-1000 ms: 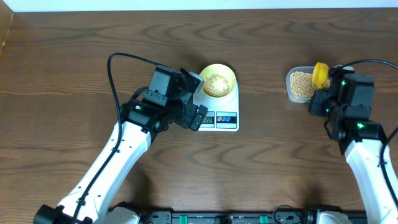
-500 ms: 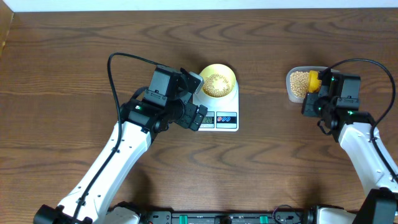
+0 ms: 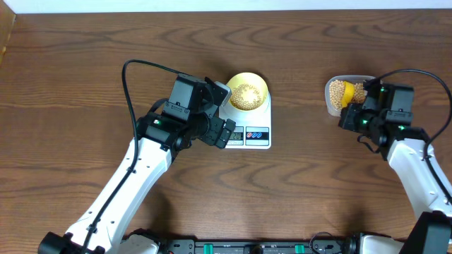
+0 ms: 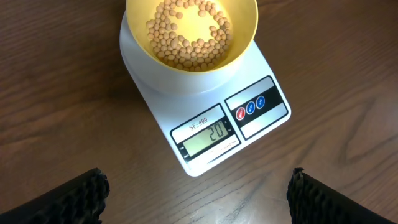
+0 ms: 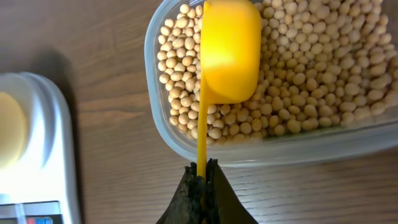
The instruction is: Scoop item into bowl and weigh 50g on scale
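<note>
The pale yellow bowl (image 3: 247, 92) sits on the white scale (image 3: 248, 127) and holds a layer of beige beans (image 4: 189, 38). The scale display (image 4: 206, 135) reads 20. My left gripper (image 4: 198, 193) is open and empty, hovering just in front of the scale (image 4: 205, 118). My right gripper (image 5: 202, 171) is shut on the handle of a bright yellow scoop (image 5: 229, 53). The scoop's cup lies turned over on the beans (image 5: 311, 74) inside the clear tub (image 5: 163, 121). In the overhead view the scoop (image 3: 348, 97) is over the tub (image 3: 333, 99).
The scale's edge (image 5: 37, 149) shows at the left of the right wrist view. Brown wooden table (image 3: 85, 77) all round. A white wall edge runs along the back of the table.
My right gripper has moved left and tipped the scoop down, from above the tub's right side into the beans. The left arm has not moved.
</note>
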`<state>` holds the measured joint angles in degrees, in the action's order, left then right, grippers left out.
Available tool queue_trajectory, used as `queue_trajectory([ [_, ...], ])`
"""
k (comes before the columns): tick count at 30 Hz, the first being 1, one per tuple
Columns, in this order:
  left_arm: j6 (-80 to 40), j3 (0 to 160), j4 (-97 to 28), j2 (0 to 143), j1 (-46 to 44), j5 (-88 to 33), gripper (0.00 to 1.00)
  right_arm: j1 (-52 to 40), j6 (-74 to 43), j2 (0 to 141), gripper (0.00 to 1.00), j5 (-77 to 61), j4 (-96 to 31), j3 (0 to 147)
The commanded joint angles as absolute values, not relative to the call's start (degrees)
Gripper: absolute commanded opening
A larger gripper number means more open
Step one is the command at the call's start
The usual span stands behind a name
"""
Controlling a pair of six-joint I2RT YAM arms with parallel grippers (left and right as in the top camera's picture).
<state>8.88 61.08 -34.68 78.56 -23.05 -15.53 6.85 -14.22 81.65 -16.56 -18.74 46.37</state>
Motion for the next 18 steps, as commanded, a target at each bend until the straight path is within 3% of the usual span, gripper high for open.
queue_trajectory([
  [1,9.39,60.82,-34.85,78.87,-23.07,-15.16,0.94,9.41,-18.35,81.84,0.01,-24.62,-18.72,46.3],
  [18,9.39,60.82,-34.85,78.87,-23.07,-15.18,0.94,23.92,-24.86,81.87,0.01,-43.88,-18.68,46.3],
])
